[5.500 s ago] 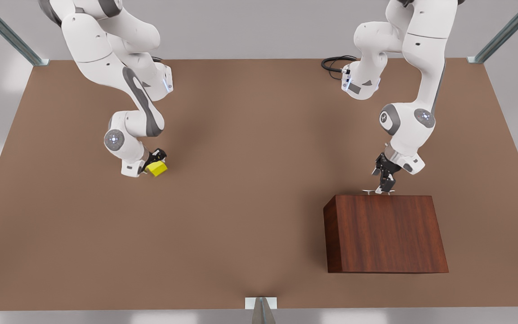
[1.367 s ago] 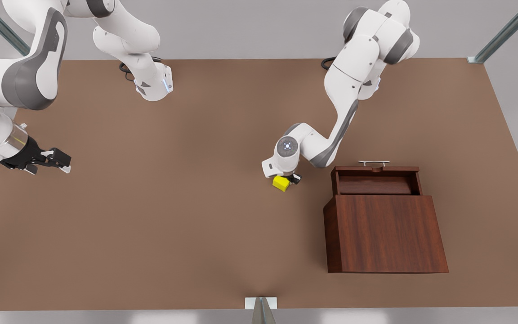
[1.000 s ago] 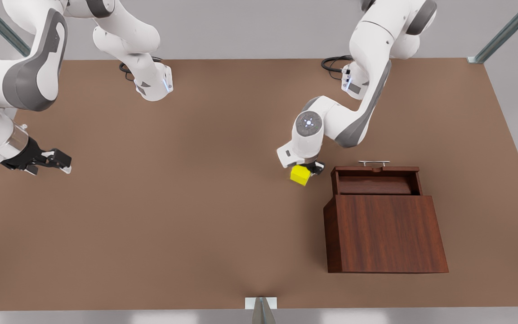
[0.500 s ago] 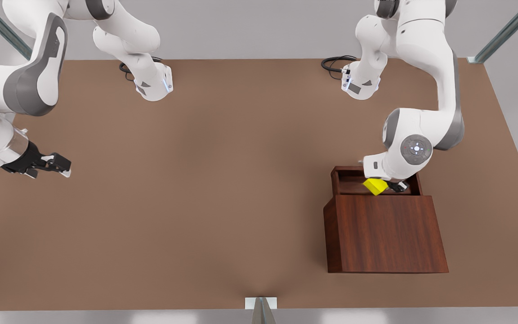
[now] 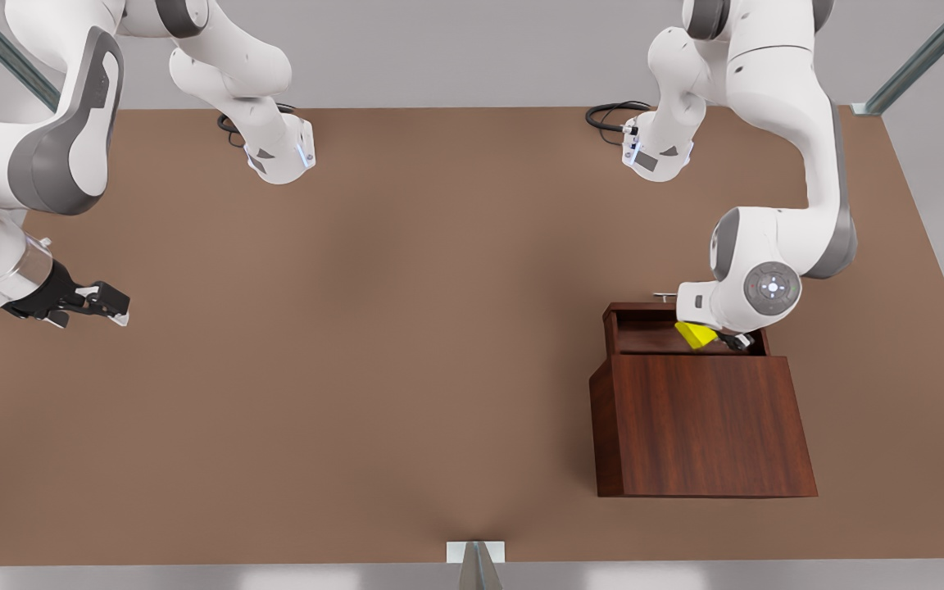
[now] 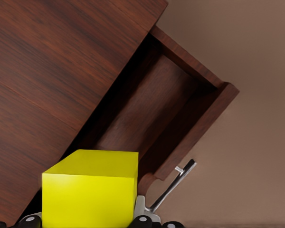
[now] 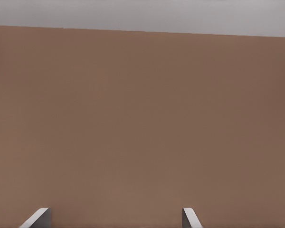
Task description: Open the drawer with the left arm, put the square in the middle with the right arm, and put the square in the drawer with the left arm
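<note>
We saw the square as a small, bright yellow cube with plain faces, held tilted over the open drawer, its flat sides clean in the left wrist view. The left gripper was clenched on it from both sides, above the drawer's hollow near the cabinet front edge. The drawer was a shallow reddish-brown tray with low walls, its slim silver handle jutting toward the table's far side. Around the cabinet the brown table lay wide and bare, with much room across the middle. The right gripper waited at the front view's left edge of the table, its fingers spread apart with nothing between them. We could read no writing or labels on anything.
</note>
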{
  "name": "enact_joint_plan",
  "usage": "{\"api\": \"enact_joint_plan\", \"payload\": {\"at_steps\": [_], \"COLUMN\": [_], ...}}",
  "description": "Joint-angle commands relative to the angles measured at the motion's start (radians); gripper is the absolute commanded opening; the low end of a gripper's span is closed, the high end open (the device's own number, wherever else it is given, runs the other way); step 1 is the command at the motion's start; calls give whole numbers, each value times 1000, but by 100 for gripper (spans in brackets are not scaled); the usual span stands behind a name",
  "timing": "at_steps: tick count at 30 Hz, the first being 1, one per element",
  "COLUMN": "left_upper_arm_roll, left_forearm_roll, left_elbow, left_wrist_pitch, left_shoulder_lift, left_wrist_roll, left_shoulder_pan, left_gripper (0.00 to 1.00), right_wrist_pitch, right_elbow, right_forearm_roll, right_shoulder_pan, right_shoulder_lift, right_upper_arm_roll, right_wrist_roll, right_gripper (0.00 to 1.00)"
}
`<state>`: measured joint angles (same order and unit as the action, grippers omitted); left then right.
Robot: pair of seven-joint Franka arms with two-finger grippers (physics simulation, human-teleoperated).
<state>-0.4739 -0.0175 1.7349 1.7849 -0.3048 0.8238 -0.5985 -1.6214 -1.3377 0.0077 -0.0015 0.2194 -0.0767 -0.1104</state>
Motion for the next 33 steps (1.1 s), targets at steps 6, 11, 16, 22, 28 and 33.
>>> {"api": "enact_joint_plan", "payload": {"at_steps": [6,11,16,22,28,33], "left_upper_arm_roll": [3,6,5,9,96,673], "left_forearm_roll": [13,19,19,154,111,-165], "left_elbow": [0,0,0,-130,-336,-345], "left_wrist_pitch": [10,1,1,-36,-28,-39], "left_shoulder_lift": [-23,-23,-20,-7,0,69], "left_wrist_roll": [0,0,0,-631,-1097,-1169], "left_shoulder_pan": [0,0,0,-9,86,540], "left_gripper": [71,100,100,100,100,100], "right_wrist_pitch": [0,0,0,-2,-2,0], "right_elbow": [0,0,0,0,0,0], "right_forearm_roll": [0,0,0,0,0,0], "right_shoulder_pan": [0,0,-3,-3,-5,-2], "right_shoulder_lift": [-2,-2,0,5,5,5], "right_upper_arm_roll": [0,0,0,0,0,0], "right_wrist_roll": [0,0,0,0,0,0], "right_gripper": [100,100,100,100,100,100]}}
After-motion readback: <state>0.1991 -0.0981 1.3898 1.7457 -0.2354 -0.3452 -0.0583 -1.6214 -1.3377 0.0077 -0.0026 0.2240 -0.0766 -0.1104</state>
